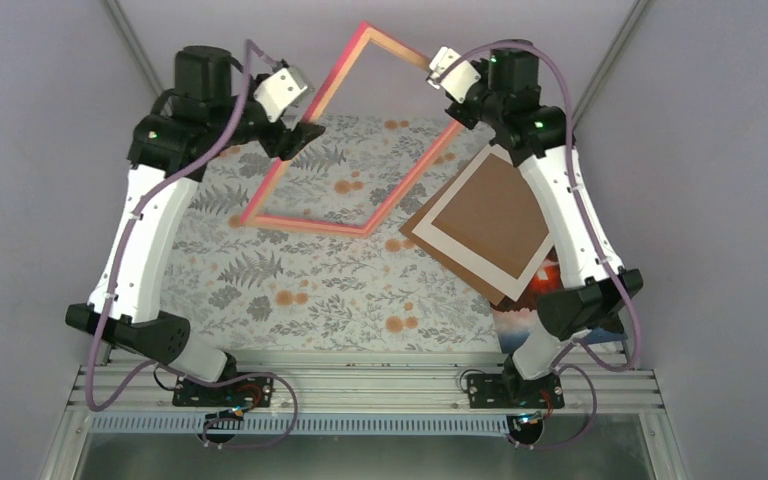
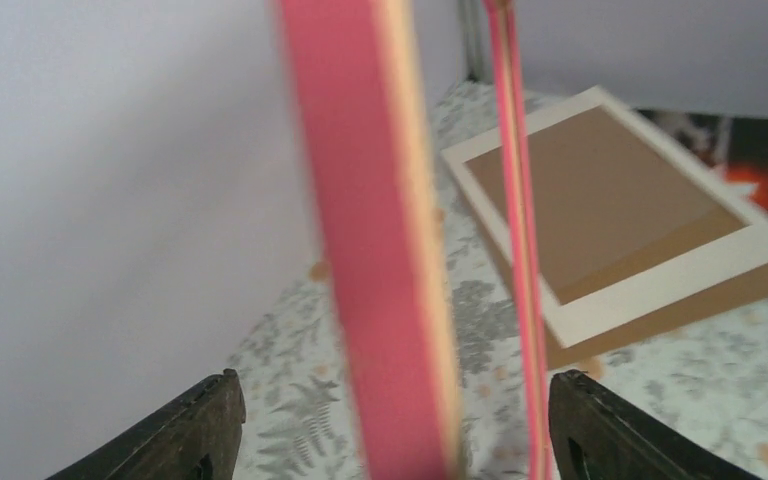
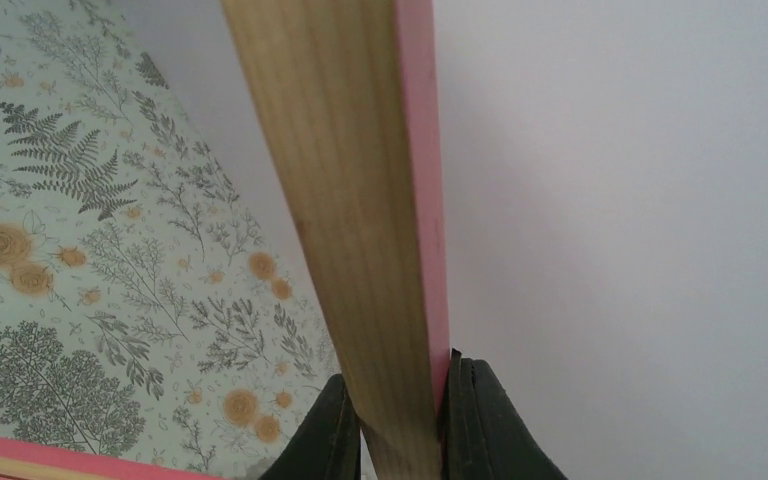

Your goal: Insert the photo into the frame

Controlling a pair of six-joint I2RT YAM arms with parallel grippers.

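Two asks: where's the photo, and what's holding the frame? — dev

Nearest me, lower right of the top view: the photo [image 1: 520, 320] lies flat, mostly buried under the white mat [image 1: 465, 257] and the brown backing board [image 1: 490, 215]. Only a dark corner, a bit of orange glow and a pale blue-pink strip along the near edge show. Neither arm is on it. — ops

And the frame? — dev

Centre to upper middle, apart from that stack. The frame [image 1: 305, 226] is tipped up on edge, low rail down by the tablecloth [image 1: 290, 290], top corner in the air at the back. Can't tell if the low rail touches the cloth. Right gripper [image 3: 400, 395] is pinched tight on the upper right rail, bare wood against one pad, pink against the other. Left gripper [image 2: 392, 385] is spread, fingers [image 2: 200, 430] either side of the upper left rail with daylight on both sides, touching nothing. So one arm carries it. — ops

Handling? — dev

My read: frame is light, stiff and thin-railed. I can't make out the pane here, so I treat it as breakable. Hold the rails near the corners, never across the middle. A single pinch lets it swing, so I'd want the left closed on its rail before laying it flat. Photo is thin paper: limp, probably slick, creases easily. Take it by an exposed corner or edge once the mat and board are off. — ops
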